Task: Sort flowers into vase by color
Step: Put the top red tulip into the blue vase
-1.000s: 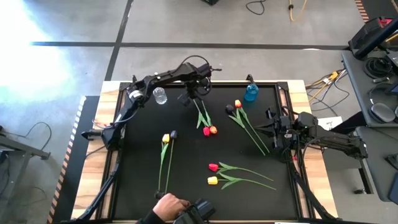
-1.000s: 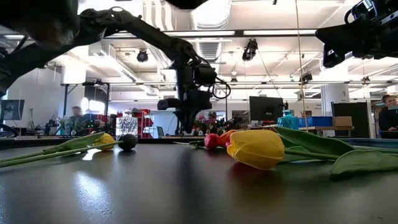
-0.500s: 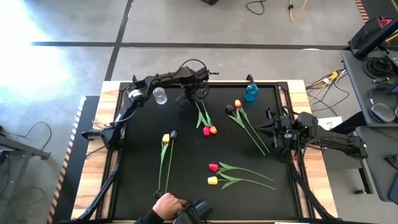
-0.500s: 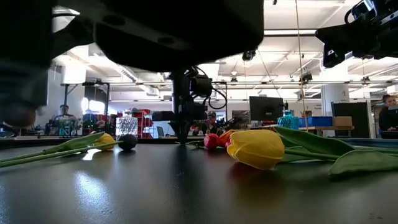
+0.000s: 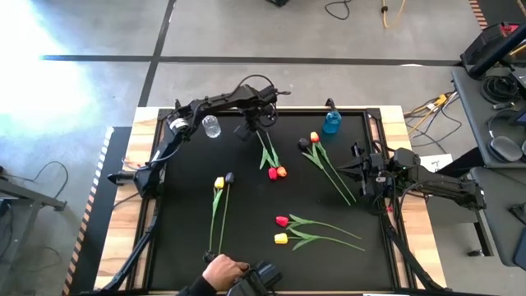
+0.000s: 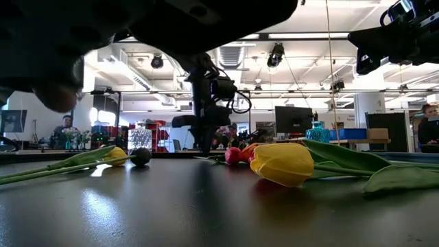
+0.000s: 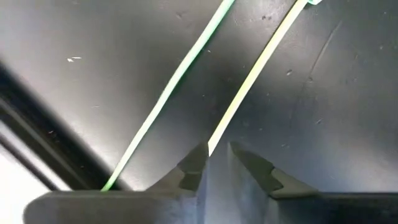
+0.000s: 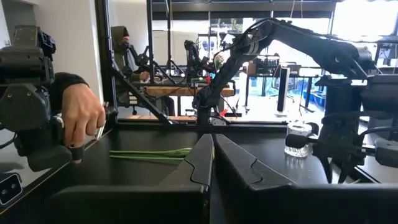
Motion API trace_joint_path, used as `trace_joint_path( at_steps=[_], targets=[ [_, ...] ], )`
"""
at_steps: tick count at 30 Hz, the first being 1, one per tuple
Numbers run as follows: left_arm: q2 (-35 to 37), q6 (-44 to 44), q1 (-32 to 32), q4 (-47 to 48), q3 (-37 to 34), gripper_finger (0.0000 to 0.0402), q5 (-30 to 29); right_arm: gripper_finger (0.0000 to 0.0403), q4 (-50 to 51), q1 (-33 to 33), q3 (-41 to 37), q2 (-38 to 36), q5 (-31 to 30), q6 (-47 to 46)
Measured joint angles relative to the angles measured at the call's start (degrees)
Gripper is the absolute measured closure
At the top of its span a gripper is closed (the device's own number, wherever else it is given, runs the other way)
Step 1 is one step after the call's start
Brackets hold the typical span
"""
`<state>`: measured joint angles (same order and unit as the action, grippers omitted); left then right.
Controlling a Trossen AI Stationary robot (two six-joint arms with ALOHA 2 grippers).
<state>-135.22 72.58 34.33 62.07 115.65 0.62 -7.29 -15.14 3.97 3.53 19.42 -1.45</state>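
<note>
**Left jaws lining up on stem ends, far centre of counter**

Left gripper (image 5: 247, 131) is hovering over the far ends of the red-and-orange tulip pair (image 5: 269, 156). Stems are running from the jaws toward the near-right. Jaws slightly spread, one stem (image 7: 249, 74) entering the gap, the other (image 7: 168, 93) just outside. Right gripper (image 5: 359, 175) is waiting at right, jaws pressed together.

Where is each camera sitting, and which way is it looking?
High view: above the table, looking straight down; both arms show, the left tool by two stems.
Low view: at tabletop height, looking across at a yellow tulip; the left arm comes down.
Left wrist view: looks down past its fingers at two green stems.
Right wrist view: looks across the table past its fingers.
Shared: the stems appear in the high and left wrist views.
</note>
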Motion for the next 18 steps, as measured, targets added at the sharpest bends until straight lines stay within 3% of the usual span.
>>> trace_joint_path(
  at_steps=[4, 9, 14, 18],
  targets=[
    [-0.07, 0.97, 0.00, -1.29, -1.30, 0.0318, 0.00, 0.0393, 0.00, -0.01, -0.02, 0.02, 0.02, 0.00],
    [-0.07, 1.93, 0.00, -4.26, -3.39, 0.0312, 0.00, 0.0393, 0.00, -0.01, -0.02, 0.01, 0.00, 0.00],
    [-0.07, 1.94, 0.02, -4.43, -3.58, 0.0330, 0.06, 0.0393, 0.00, -0.02, 0.00, 0.01, 0.00, 0.00],
    [-0.85, 1.99, 0.09, -4.16, -3.49, 0.0366, 0.11, 0.0393, 0.00, -0.02, -0.02, 0.02, 0.00, 0.00]
  ],
)
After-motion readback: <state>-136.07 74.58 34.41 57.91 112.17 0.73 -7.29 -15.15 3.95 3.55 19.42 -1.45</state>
